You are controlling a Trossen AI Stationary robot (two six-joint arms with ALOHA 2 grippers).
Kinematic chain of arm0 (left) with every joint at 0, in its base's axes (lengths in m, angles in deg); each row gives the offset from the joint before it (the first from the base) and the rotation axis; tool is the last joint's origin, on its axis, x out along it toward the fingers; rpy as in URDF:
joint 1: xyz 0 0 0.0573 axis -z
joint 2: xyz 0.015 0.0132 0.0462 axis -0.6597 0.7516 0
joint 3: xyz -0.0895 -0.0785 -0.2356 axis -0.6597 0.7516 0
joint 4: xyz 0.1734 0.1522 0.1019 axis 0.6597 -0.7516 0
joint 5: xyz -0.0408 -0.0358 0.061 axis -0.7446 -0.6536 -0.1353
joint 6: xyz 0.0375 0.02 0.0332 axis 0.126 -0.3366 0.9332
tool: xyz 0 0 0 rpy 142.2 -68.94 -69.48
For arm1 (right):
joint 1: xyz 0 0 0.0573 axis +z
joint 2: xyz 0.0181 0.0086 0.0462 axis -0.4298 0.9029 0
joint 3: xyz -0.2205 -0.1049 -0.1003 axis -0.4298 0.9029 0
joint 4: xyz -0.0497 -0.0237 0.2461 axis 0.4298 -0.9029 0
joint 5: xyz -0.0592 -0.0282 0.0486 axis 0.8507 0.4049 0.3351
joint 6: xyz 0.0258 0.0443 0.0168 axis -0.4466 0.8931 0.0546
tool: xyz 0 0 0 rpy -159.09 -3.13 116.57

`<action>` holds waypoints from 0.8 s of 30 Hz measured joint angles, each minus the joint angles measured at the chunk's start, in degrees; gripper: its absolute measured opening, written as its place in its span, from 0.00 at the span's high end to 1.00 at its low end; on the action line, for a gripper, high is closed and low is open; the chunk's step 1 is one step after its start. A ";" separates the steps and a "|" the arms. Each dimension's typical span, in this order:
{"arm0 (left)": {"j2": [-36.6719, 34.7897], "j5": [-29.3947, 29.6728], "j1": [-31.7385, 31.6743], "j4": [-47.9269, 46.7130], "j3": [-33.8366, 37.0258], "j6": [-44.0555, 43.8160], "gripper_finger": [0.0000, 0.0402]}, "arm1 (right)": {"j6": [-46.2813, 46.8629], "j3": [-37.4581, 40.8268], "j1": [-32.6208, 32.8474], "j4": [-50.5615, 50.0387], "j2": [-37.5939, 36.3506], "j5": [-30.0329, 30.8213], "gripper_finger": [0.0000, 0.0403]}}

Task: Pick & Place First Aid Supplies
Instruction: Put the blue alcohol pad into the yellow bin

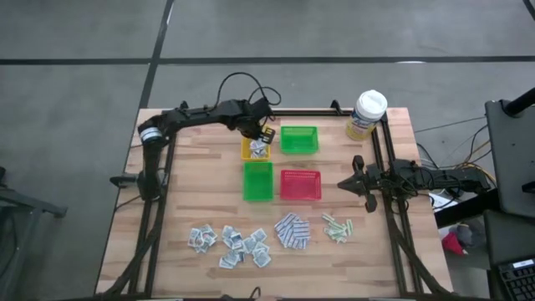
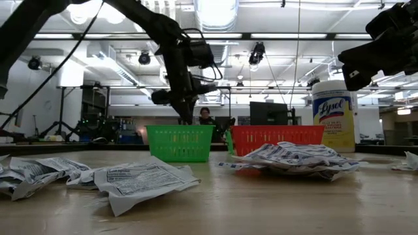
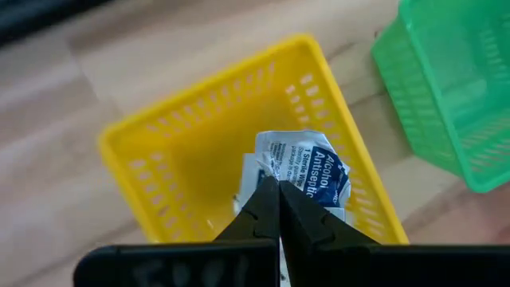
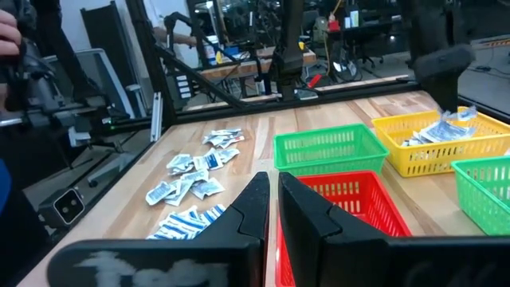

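Left pincer (image 3: 277,209) over the yellow tray (image 3: 187,143), clamped on an alcohol sachet (image 3: 307,163).
The tray stands toward the worktop's (image 1: 184,209) far edge; loose sachets (image 1: 230,242), blue-patterned pads (image 1: 291,231) and green strips (image 1: 337,226) lie along the near edge. Right pincer (image 4: 271,209), nearly together and empty, waits at the right edge.

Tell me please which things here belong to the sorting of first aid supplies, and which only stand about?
Part of the job:
- white-grey sachets
- blue-and-white pads
- pale green strips
- sachet in the shut left gripper
- yellow tray
- two green trays
- red tray

Just standing about:
- wipes canister
- right gripper, waiting by the table's edge
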State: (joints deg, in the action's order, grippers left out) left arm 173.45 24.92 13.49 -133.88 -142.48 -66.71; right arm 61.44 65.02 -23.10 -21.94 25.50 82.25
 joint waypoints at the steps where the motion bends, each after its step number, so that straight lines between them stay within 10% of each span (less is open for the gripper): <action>1: 0.25 -1.20 -0.10 0.03 0.12 -0.55 1.00 | 0.00 0.02 0.02 0.00 0.00 0.00 0.93; 24: 0.38 -1.19 -0.25 -1.03 0.61 -2.69 0.99 | 0.01 0.02 0.00 0.00 0.00 0.00 0.93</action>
State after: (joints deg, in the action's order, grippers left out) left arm 173.83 23.74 13.24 -134.91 -141.86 -69.40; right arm 61.44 65.04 -23.10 -21.94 25.50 82.25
